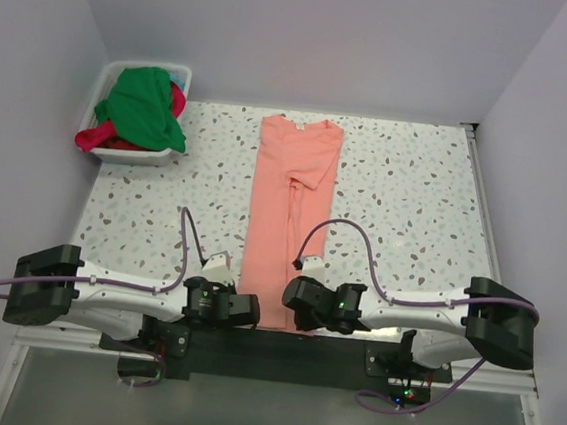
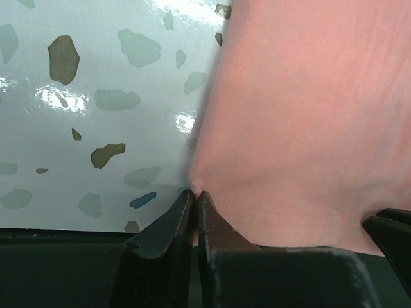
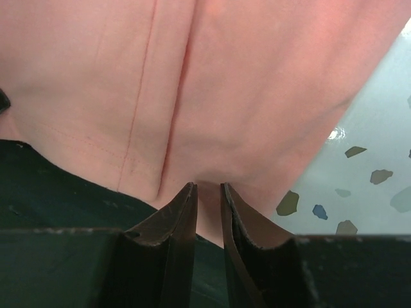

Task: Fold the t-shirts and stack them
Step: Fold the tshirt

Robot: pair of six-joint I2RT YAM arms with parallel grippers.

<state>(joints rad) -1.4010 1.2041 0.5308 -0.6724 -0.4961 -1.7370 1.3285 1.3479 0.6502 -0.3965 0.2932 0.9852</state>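
The salmon-pink t-shirt (image 1: 276, 202) lies folded lengthwise into a long strip down the middle of the table, collar at the far end. My left gripper (image 1: 252, 312) is shut on its near left hem corner; the left wrist view shows the gripper (image 2: 196, 192) pinching the pink cloth (image 2: 308, 115). My right gripper (image 1: 292, 309) is at the near right hem corner; in the right wrist view the gripper (image 3: 209, 186) has its jaws closed to a narrow gap with the pink cloth (image 3: 257, 77) between them. The bright green t-shirt (image 1: 143, 104) and the red-magenta t-shirt (image 1: 95, 137) lie bunched in the tub.
The white plastic tub (image 1: 133, 156) stands at the back left corner. The speckled table (image 1: 405, 204) shows on both sides of the shirt. The black arm mount (image 1: 280, 348) runs along the near edge, under the hem. Grey walls enclose the table.
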